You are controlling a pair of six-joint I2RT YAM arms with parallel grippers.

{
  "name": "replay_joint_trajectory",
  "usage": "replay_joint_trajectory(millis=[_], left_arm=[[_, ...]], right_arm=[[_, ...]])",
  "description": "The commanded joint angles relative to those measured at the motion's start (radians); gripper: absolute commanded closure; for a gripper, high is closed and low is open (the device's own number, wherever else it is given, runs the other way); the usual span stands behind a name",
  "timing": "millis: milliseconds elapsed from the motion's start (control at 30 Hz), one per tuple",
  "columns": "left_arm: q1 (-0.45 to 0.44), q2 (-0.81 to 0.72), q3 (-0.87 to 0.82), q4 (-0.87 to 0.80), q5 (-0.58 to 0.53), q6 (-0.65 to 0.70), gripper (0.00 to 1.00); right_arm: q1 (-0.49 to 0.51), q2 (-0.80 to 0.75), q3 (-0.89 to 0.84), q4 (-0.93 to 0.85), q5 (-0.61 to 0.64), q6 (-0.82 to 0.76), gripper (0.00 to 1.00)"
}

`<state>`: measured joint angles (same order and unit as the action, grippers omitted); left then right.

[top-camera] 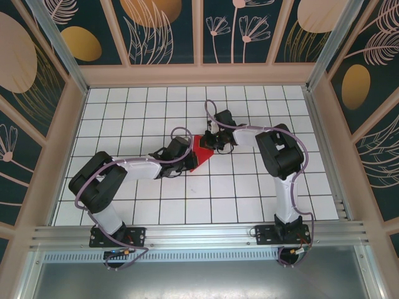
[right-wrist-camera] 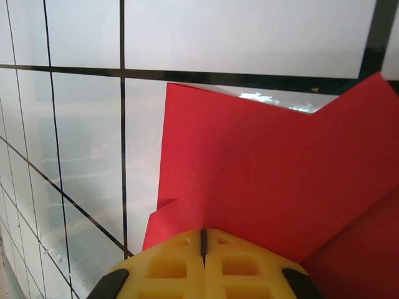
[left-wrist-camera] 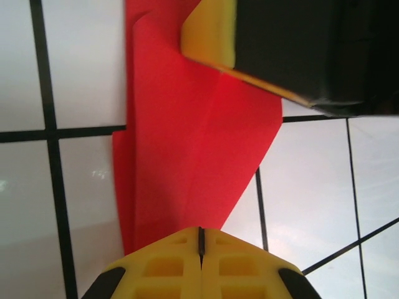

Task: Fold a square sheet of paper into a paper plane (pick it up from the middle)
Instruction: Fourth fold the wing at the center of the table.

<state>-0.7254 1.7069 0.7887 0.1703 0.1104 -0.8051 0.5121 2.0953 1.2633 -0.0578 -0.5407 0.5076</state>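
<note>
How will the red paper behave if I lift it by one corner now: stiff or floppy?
Probably floppy: the red paper looks thin, lying flat in folded layers. Its creases may stiffen it slightly along their length. It likely slides easily, since the tiled table looks glossy with reflections.

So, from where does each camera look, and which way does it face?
Top external: above and behind, looking down at the white tiled table; left arm and right arm show.
Left wrist: looks past the shut left gripper onto the folded bright red paper.
Right wrist: looks past the shut right gripper onto that paper.
Shared: all three show the paper.
</note>
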Motion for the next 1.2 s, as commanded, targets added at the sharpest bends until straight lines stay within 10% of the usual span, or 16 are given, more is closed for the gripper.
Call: replay_joint_trajectory(millis=[0, 1167], left_arm=[[0.006, 0.001, -0.024, -0.006, 0.003, -0.006, 0.98], [0.007, 0.049, -0.138, 0.070, 0.017, -0.077, 1.00]], right_arm=[[-0.012, 0.044, 0.004, -0.093, 0.109, -0.001, 1.00], [0.133, -0.105, -0.158, -0.060, -0.014, 0.053, 1.00]])
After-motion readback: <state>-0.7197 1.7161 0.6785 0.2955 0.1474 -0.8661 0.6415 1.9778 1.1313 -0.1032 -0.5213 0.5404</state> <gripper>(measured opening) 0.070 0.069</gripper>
